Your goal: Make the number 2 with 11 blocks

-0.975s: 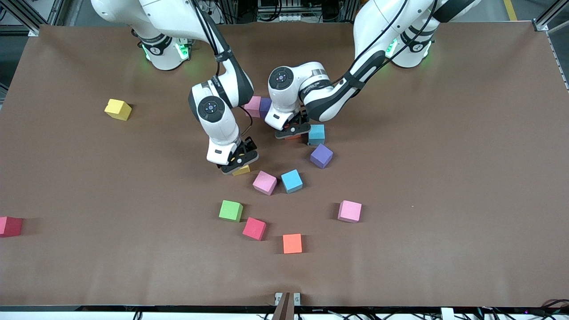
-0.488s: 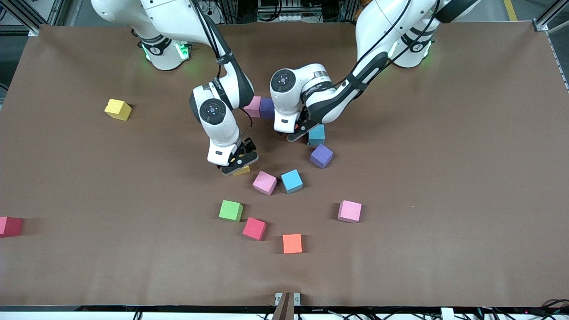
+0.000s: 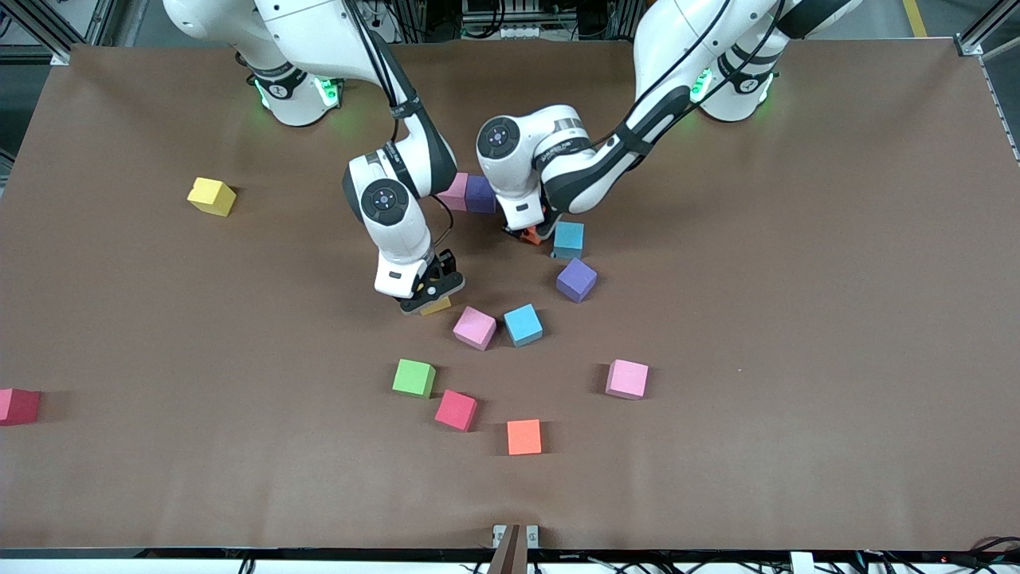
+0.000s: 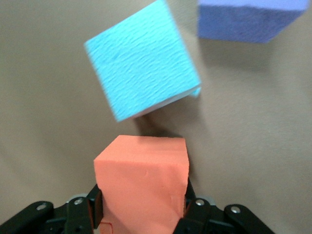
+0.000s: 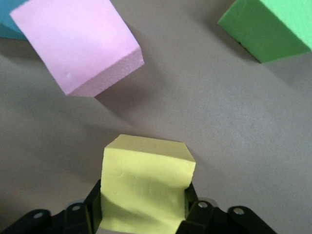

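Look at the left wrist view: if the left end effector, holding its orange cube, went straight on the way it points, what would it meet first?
Can't be told for sure, whether the brown table or the light blue matte cube comes first ahead of the left end effector and its orange matte foam cube; depth is unclear, and the end effector may angle down onto the brown table first.

Front view, brown table [image 3: 797,319]. Right gripper [image 3: 430,293] centre frame, low over a yellow block [image 3: 437,306] that is mostly hidden. Left gripper [image 3: 529,232] above centre, an orange block [image 3: 527,235] peeking out under it, just beside a teal block [image 3: 568,240]. Purple block [image 3: 575,280] below that. Pink block [image 3: 475,328] and blue block [image 3: 523,324] side by side at centre. Green block [image 3: 413,378], red block [image 3: 456,410], orange-red block [image 3: 523,437] and another pink [image 3: 627,379] lower centre. Yellow cube [image 3: 211,195] upper left; dark red cube [image 3: 17,406] at the left edge.
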Controlling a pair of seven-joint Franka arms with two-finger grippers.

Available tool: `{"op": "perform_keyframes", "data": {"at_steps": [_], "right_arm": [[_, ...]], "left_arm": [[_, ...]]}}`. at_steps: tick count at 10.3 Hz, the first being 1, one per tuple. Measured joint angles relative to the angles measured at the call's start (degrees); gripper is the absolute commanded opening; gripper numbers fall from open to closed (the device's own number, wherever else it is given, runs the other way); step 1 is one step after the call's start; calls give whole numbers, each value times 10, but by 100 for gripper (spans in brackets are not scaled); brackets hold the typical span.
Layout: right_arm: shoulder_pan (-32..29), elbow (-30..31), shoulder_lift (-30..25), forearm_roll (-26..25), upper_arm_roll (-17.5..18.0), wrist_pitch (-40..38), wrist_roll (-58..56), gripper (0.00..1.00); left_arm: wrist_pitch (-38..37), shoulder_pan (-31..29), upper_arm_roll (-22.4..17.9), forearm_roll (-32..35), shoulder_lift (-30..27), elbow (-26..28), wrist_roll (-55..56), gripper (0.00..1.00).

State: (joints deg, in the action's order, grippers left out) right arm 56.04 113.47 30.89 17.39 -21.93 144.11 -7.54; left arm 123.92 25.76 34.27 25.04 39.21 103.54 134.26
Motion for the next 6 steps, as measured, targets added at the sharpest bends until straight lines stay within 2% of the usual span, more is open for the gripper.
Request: {"op": "perform_keyframes", "data": {"at_steps": [3,6], "right_arm": [[0,-1,0,0,1,1,-10,0],[0,-1,0,0,2,1,-11,0]], "left_arm": [[5,2,15,0,0,8,134,0],[33,-8,15,0,-4,9,212,0]]}}
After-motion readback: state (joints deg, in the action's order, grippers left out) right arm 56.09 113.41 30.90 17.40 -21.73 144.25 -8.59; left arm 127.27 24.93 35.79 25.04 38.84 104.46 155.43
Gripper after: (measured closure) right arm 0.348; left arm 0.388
